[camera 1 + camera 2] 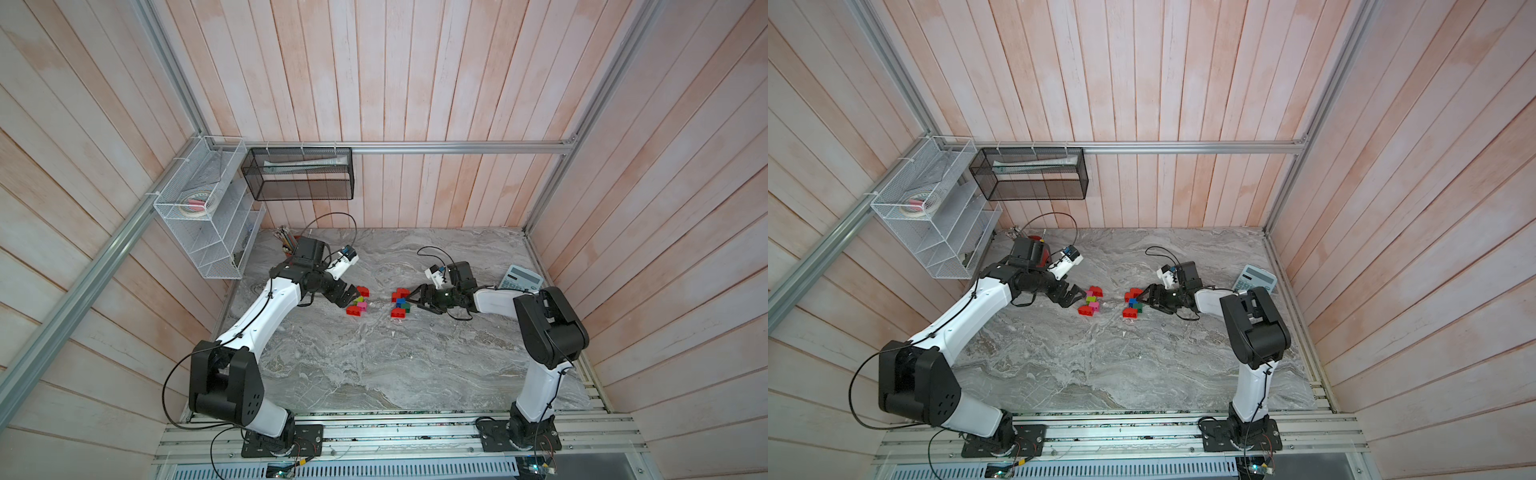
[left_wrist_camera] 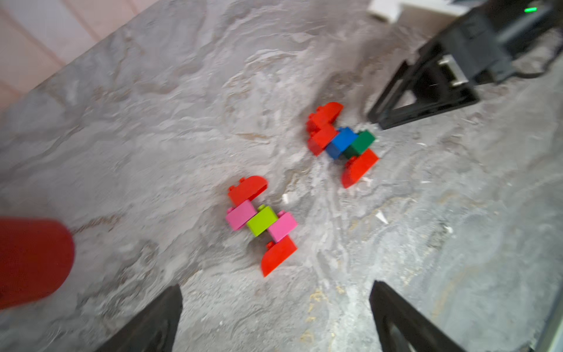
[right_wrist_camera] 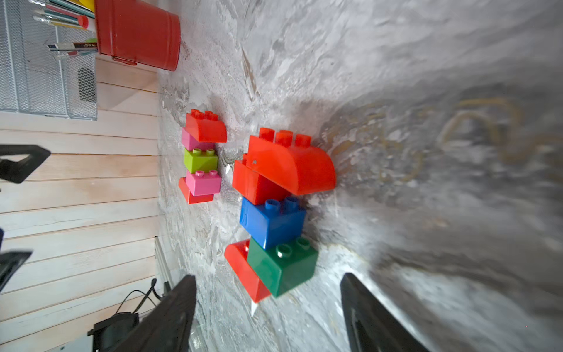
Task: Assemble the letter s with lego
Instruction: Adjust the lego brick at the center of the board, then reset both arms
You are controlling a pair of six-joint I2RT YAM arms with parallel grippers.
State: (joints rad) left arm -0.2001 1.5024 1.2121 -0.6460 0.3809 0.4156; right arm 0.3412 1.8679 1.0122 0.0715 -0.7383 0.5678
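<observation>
Several pens, seemingly, in red cup

Glossy plastic lego on matt stone-look tabletop.

**Desk clutter round a marble top**

A grey marble tabletop lies under both pairs of jaws, walled in by pale wooden planks. A red pencil cup stands upright behind the left jaws and well to the left of the right jaws, with pens and pencils sticking out of it. A calculator lies behind the right jaws, near the side wall. Beyond the cup, a white wire rack holds a tape roll. A black mesh basket hangs from an aluminium rail — high behind the left jaws.
</observation>
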